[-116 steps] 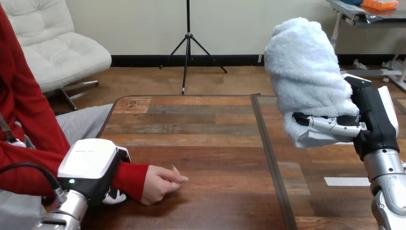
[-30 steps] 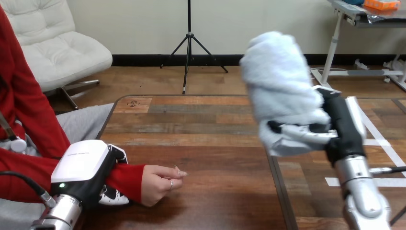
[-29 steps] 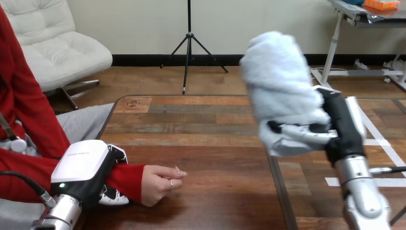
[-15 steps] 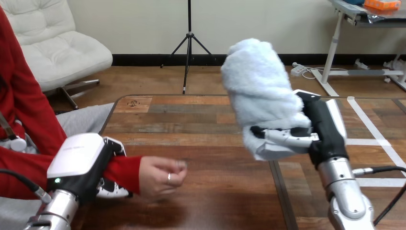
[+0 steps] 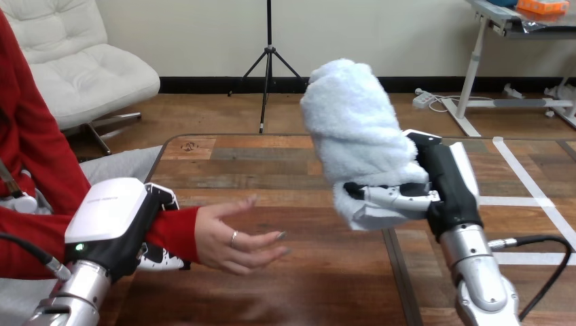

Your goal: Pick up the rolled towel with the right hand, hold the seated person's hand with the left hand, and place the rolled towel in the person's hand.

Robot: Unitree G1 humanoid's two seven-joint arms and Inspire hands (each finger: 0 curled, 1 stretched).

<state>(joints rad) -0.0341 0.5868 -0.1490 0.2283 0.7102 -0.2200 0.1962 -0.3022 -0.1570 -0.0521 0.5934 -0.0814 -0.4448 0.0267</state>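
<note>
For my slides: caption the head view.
Right hand holds the rolled towel over the table near the person's open hand; left hand grips their wrist.

A cream wall (image 5: 380, 34) closes the far side, with a black baseboard (image 5: 204, 85) along its foot. The wood-plank floor (image 5: 204, 112) runs from there to the wooden table (image 5: 272, 163), whose mixed brown boards have a dark rim. A white tufted chair (image 5: 75, 68) stands at the far left and a black tripod stand (image 5: 268, 61) near the middle. At the far right a white-legged desk (image 5: 475, 61) carries an orange box (image 5: 538, 6), and a white power strip (image 5: 424, 99) lies near its leg. Light is even.
</note>
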